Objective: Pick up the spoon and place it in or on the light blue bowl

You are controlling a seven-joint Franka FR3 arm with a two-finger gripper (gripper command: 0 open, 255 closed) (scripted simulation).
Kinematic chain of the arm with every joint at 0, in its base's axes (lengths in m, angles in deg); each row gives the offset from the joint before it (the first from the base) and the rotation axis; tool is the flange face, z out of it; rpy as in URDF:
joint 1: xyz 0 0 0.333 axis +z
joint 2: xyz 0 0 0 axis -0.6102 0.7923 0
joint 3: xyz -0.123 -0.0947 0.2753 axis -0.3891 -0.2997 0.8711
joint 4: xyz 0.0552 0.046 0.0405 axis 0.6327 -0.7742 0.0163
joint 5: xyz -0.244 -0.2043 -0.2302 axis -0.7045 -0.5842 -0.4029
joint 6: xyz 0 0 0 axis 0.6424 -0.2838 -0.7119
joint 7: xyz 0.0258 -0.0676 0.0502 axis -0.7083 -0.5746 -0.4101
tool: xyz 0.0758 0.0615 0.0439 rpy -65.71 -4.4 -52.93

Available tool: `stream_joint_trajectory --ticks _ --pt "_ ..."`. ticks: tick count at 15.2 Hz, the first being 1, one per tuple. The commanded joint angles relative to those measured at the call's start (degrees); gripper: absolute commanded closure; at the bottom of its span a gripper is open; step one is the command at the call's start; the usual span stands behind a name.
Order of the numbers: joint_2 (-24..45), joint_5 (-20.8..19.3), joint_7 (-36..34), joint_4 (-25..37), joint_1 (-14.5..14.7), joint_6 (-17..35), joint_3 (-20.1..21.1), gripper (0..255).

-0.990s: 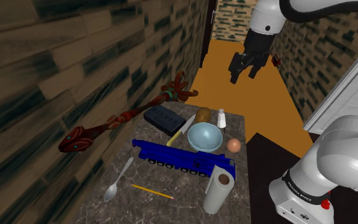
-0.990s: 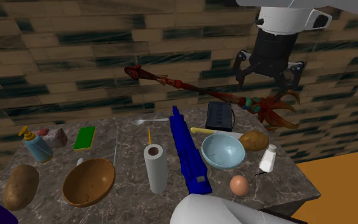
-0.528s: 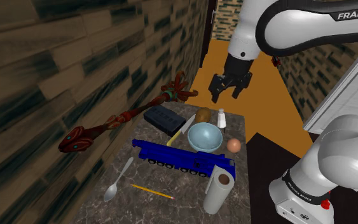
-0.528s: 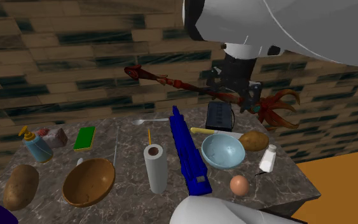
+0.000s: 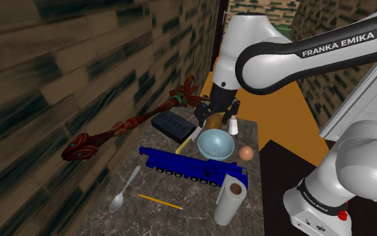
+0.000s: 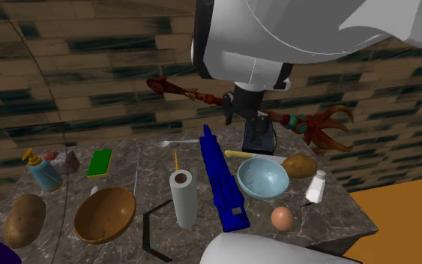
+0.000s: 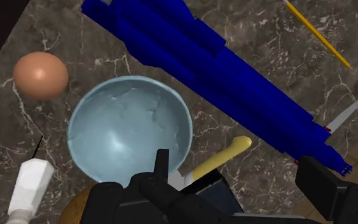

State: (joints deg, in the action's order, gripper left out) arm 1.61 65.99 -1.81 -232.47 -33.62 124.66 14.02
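Shoulder view, left to right: the spoon [image 5: 123,191] lies flat by the surface's wall-side edge, toward its near corner, scoop pointing at the near edge. A yellow pencil [image 5: 160,201] lies just beside it. The long blue toy [image 5: 193,171] runs between the spoon and the light blue bowl [image 5: 215,144]. The gripper [image 5: 215,121], fingers apart and empty, hangs over the surface's far end, near the bowl. I judge the step in hand to be the reach to the spoon. I would travel high over the blue toy, turn the fingers across the thin handle, and descend close to the surface.
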Motion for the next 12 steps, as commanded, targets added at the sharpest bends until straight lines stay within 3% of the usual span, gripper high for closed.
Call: stream_joint_trajectory --ticks 1,7,12 --pt "2.87 1.39 -2.94 -0.01 0.61 3.52 1.99 0" --pt "15.27 2.28 -11.62 3.33 0.96 14.33 7.53 0" --pt "26.95 -1.54 -20.84 8.35 1.11 22.30 10.91 0"
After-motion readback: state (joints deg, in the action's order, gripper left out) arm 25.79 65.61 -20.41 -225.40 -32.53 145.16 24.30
